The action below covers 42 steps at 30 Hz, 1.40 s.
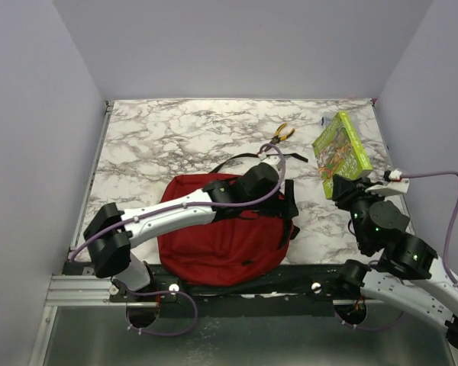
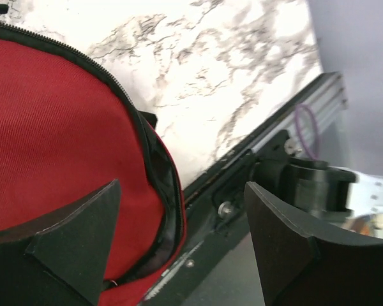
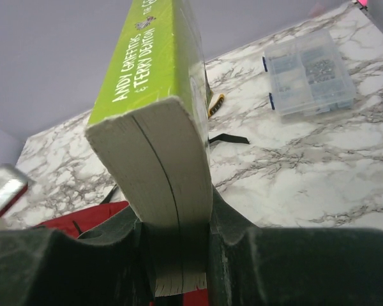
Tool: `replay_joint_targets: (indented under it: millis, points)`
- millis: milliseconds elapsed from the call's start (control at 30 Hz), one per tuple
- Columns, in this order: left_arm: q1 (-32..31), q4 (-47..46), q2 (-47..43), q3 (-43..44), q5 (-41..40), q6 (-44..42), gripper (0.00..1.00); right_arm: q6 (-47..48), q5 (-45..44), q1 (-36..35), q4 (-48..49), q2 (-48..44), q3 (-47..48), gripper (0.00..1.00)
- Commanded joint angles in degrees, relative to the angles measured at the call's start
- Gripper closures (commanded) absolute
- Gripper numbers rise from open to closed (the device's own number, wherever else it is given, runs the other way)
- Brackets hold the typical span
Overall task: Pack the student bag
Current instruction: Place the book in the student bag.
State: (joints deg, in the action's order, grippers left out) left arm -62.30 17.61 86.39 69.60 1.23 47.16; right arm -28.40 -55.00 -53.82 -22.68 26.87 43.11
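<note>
The student bag [image 1: 214,248], dark red with black zippers and straps, lies flat near the table's front edge. My left gripper [image 1: 269,189] hovers over its top right part. In the left wrist view that gripper [image 2: 182,236] is open with nothing between its fingers, and the bag [image 2: 51,140] and its zipper edge sit beside the left finger [image 2: 76,236]. My right gripper [image 1: 343,187] holds a green book [image 1: 341,146] upright above the table, to the right of the bag. Seen from the right wrist, the gripper [image 3: 175,229] is shut on the book [image 3: 156,95] at its lower page edge.
Yellow-handled pliers [image 1: 282,133] lie on the marble table [image 1: 160,137] behind the bag. A clear plastic parts box [image 3: 309,73] sits at the far right, behind the book. A black strap [image 3: 226,138] trails from the bag. A metal rail [image 2: 293,115] runs along the table's front edge.
</note>
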Motion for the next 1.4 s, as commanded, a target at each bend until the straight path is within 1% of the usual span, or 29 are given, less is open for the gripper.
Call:
replay_joint_targets:
  millis: [0,100,233,300,333,367,433,533,567,633,700,767,867,1000,1200,1367]
  points:
    - [-1.1,10.9,7.7,7.2,-4.2,-7.8,0.22,-3.2,-3.4,-0.1,-6.3,-3.2,4.6,0.99]
    - [-1.1,13.5,11.1,10.5,-5.4,-9.4,0.25,-2.8,-3.5,-0.1,-6.4,-5.3,3.7,0.99]
    - [-1.1,18.8,15.2,13.8,-9.6,-9.1,0.26,-3.8,-1.9,-0.1,-7.3,-7.4,3.2,0.99]
    - [-1.1,20.1,17.1,14.8,-9.6,-8.4,0.26,-4.0,-0.9,-0.1,-7.6,-7.9,3.2,0.99]
    - [-1.1,20.6,18.1,15.7,-9.0,-8.5,0.28,-4.3,-0.4,-0.1,-7.9,-7.9,3.4,0.99]
    - [-1.1,21.7,18.8,16.6,-9.2,-8.3,0.34,-5.1,0.4,-0.1,-9.0,-7.7,4.1,0.99]
    - [-1.1,22.8,19.0,17.1,-11.4,-8.2,0.54,-7.5,2.6,-0.1,-11.6,-6.9,5.4,0.99]
    - [-0.7,23.3,16.3,16.4,-15.8,-9.5,0.86,-12.1,8.5,-0.1,-15.9,-4.7,7.2,0.99]
    - [-0.6,23.3,14.8,15.6,-17.2,-9.7,0.92,-14.4,10.1,-0.1,-18.8,-3.2,8.3,0.99]
    - [-0.5,22.9,11.1,13.7,-19.8,-9.9,0.99,-19.4,13.4,-0.1,-23.9,-0.6,9.7,0.99]
    - [-0.3,22.4,7.4,11.8,-22.3,-9.8,1.0,-22.0,16.7,-0.1,-26.6,0.7,9.4,0.99]
    - [0.4,21.6,4.0,9.8,-23.2,-8.8,1.0,-22.3,21.5,-0.1,-26.4,1.0,7.9,0.99]
    - [1.6,19.3,-1.2,5.8,-21.9,-7.2,1.0,-25.3,28.5,-0.1,-27.0,1.5,6.6,0.99]
    - [2.6,13.1,-7.7,-0.1,-20.0,-8.1,1.0,-27.4,35.3,-0.1,-24.8,1.9,2.4,1.0]
    - [4.2,9.3,-13.4,-4.1,-15.6,-8.7,1.0,-28.4,47.7,-0.1,-17.5,6.8,-1.8,0.99]
    - [4.6,6.1,-16.5,-5.1,-11.1,-10.5,1.0,-29.5,57.1,-0.1,-6.7,10.7,-4.5,0.99]
